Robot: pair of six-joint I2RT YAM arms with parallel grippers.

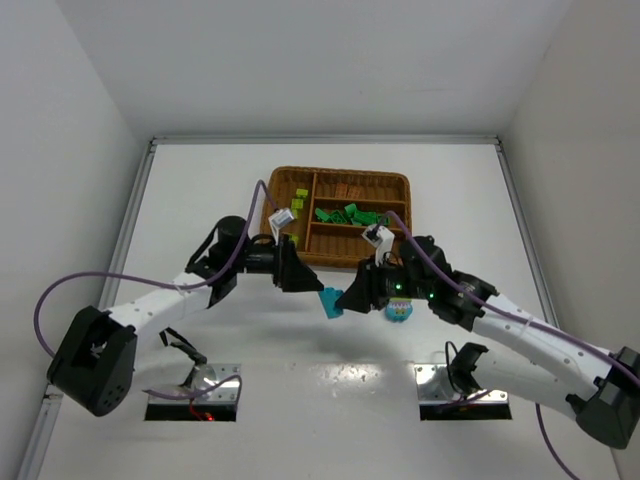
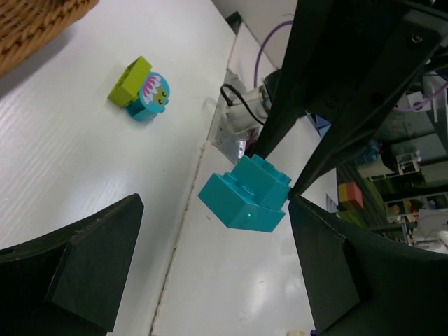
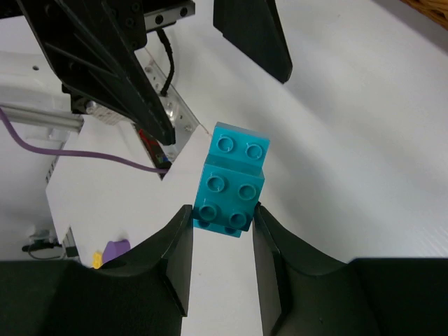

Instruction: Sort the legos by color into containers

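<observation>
Tabletop (image 1: 200,180) — right end effector (image 3: 220,215) pinches cyan brick (image 3: 231,183) (left one (image 2: 217,269) spread).

I see one cyan brick (image 3: 231,185) pinched just before the wicker tray (image 1: 340,172); green legos (image 1: 350,213) lie in a narrow compartment

A white table (image 1: 200,180) has a metal rail (image 1: 322,140) along its far, left and right edges, with white walls (image 1: 300,60) beyond. A metal plate (image 1: 226,377) lies at the near edge leftward, another plate (image 1: 432,377) rightward.
</observation>
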